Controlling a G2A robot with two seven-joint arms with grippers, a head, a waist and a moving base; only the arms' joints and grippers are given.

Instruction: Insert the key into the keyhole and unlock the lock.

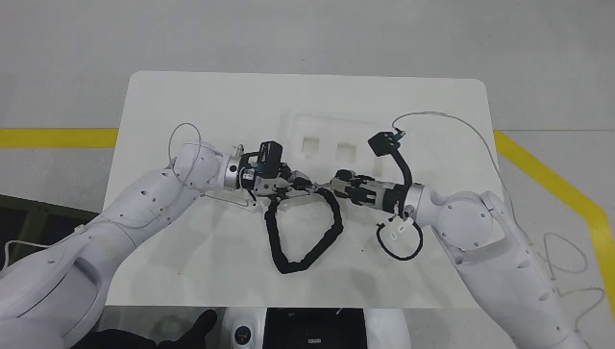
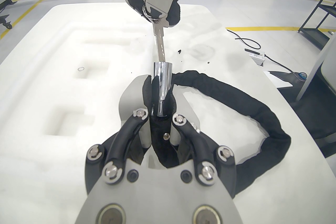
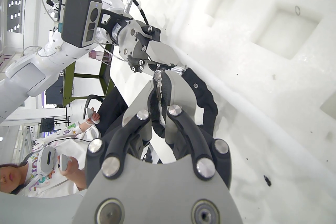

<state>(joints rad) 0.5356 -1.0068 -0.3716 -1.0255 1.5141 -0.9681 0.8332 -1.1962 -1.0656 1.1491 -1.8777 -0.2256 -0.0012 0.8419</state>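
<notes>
1. Left gripper [image 2: 161, 89] was over the middle of the table [image 1: 192, 99]. Its fingers [image 2: 131, 96] were pressed shut on the lock cylinder [image 2: 163, 72], a chrome barrel gripped partway along, with its end poking out past them.
2. Right gripper [image 3: 160, 81] faced it from the opposite side, close in. Its fingers [image 3: 181, 89] pinched the head of the key [image 2: 160, 41], with the key ring [image 2: 152, 15] bunched at their tips.
3. The key blade was in line with the cylinder, its tip meeting the cylinder's end face. Most of the blade showed bare. How far the tip sat in the keyhole could not be told.
4. The chain [image 1: 288, 243], in a black fabric sleeve, ran from the cylinder in one loop and lay on the table on the robot's side of the two grippers.
5. A white foam tray [image 1: 370, 128] lay on the table beyond the grippers, with square recesses pressed into it. A small ring [image 2: 81, 68] lay in one recess.
6. A few dark specks [image 2: 179, 51] lay on the white surface near the key.
</notes>
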